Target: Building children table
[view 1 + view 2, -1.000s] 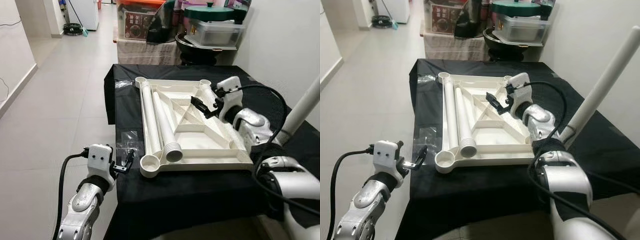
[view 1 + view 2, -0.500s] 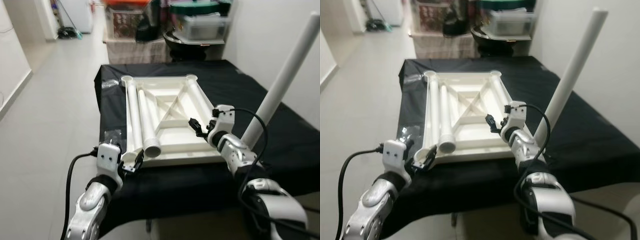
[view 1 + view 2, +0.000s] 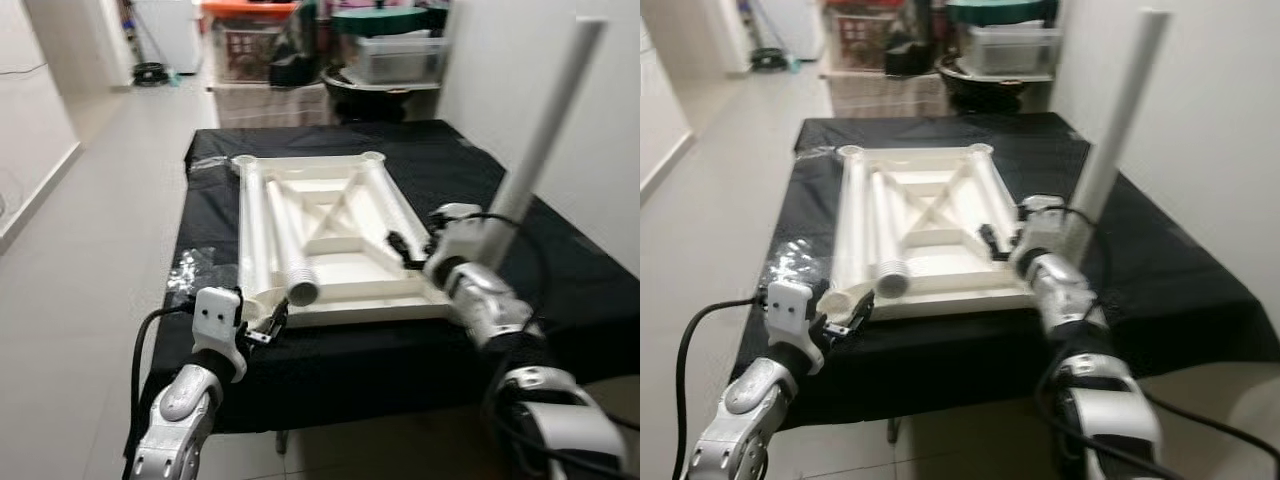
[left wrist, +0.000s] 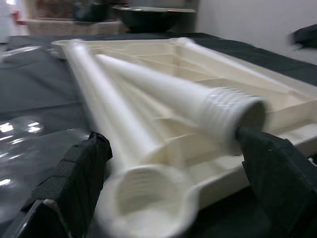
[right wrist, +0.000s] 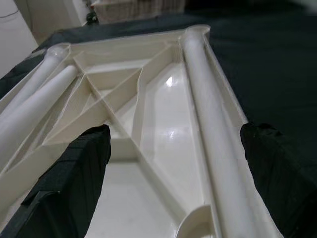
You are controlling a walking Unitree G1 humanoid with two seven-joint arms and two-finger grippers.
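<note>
Our left gripper (image 3: pixel 268 325) spreads wide at the tabletop's (image 3: pixel 340 250) near corner socket (image 4: pixel 143 198). Our right gripper (image 3: pixel 405 250), apparently also wide, hovers over its right rail on the desk (image 3: pixel 450 180).

Head views were evenly lit, soft indoor light, but motion-blurred overall, worst at the upright white leg (image 3: pixel 540 130) upper right. Glare showed on the plastic wrap (image 3: pixel 190 270) at left. L wrist view: fingers (image 4: pixel 79 173) defocused in foreground. R wrist view was sharper, w/ specular spot on the tabletop panel (image 5: pixel 171 82).
</note>
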